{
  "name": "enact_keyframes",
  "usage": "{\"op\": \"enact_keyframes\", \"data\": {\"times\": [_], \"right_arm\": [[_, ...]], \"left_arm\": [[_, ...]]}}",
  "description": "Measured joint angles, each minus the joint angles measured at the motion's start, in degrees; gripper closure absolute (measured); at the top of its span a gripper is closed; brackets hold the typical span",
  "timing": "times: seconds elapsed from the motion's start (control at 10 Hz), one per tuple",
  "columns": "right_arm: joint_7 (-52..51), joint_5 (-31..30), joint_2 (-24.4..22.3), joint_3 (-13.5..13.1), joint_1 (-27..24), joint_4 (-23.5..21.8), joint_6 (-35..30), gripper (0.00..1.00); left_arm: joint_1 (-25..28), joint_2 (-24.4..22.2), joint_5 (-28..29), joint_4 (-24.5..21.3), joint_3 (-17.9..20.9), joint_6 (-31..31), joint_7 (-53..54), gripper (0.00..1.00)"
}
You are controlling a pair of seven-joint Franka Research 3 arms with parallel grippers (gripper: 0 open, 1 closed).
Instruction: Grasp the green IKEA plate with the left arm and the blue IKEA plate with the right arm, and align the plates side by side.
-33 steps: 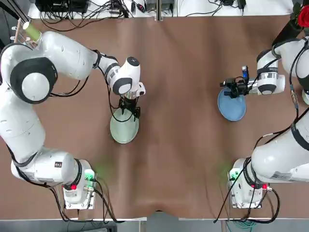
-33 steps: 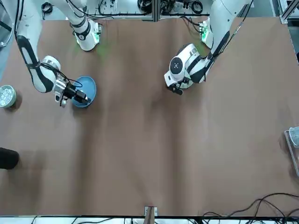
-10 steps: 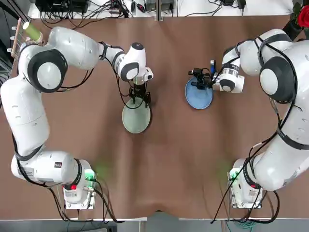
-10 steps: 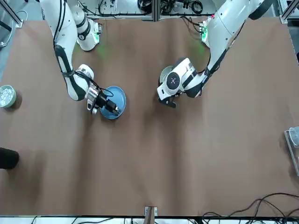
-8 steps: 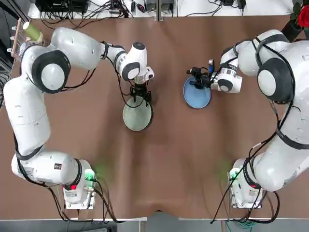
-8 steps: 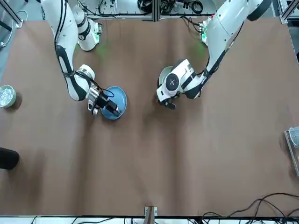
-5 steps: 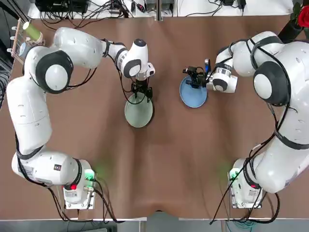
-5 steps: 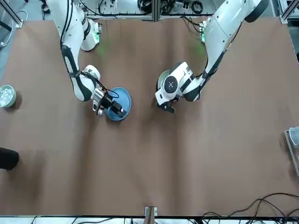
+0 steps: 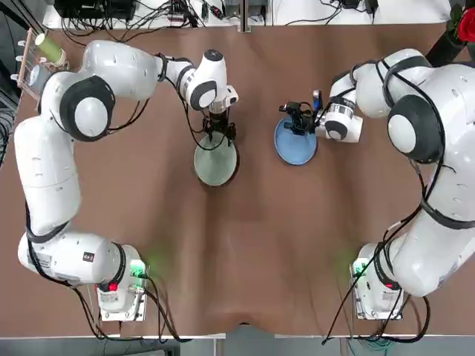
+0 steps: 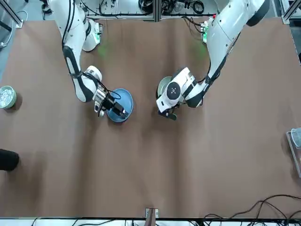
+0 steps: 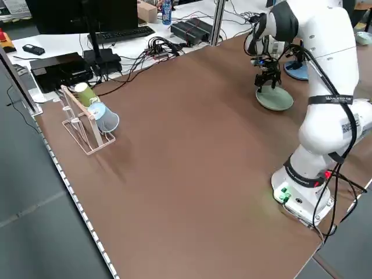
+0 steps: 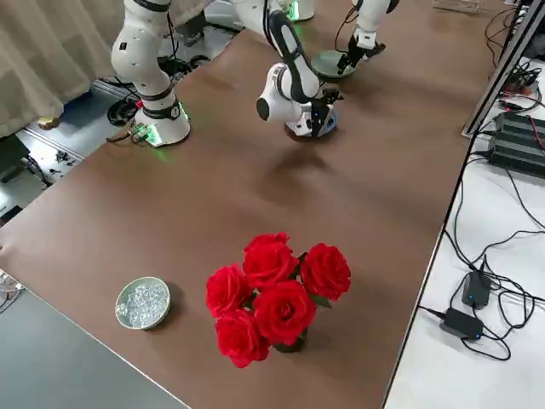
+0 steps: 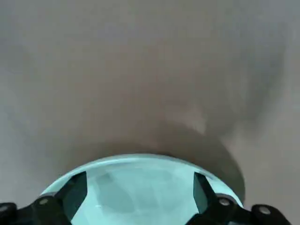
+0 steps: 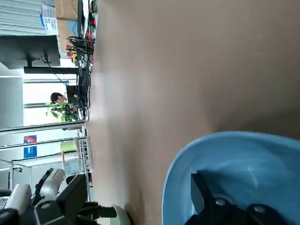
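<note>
Midway: left gripper jaws clench the green plate; right gripper jaws clench the blue plate, near the green one, untouching; final alignment remains.

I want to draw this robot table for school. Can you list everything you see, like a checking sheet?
Surface: brown table, cloth a bit wrinkled.
Job's things: green plate and blue plate near the middle, a gap between them.
Clutter: red roses, small glass dish, rack with cups.
Pincers: left pincer shut on the green plate's rim; right pincer shut on the blue plate's rim.
Cables: black wires along the far edge.
Surroundings: keyboard, desks.
</note>
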Motion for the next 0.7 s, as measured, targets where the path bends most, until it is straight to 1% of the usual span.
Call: {"op": "enact_keyframes", "data": {"times": [0.3,0.5,0.7], "right_arm": [[0.0,2.3,0.7,0.0,1.2,1.2,0.2,0.02],[0.0,3.9,1.2,0.0,2.3,2.4,1.5,0.02],[0.0,5.4,1.8,0.0,3.1,3.3,1.8,0.02]], "left_arm": [[-0.5,0.7,0.0,1.9,1.1,0.0,0.0,0.0],[-0.8,1.1,0.0,2.8,1.9,0.0,0.0,0.0],[-1.1,1.8,0.1,4.6,2.3,0.0,0.0,0.0]]}}
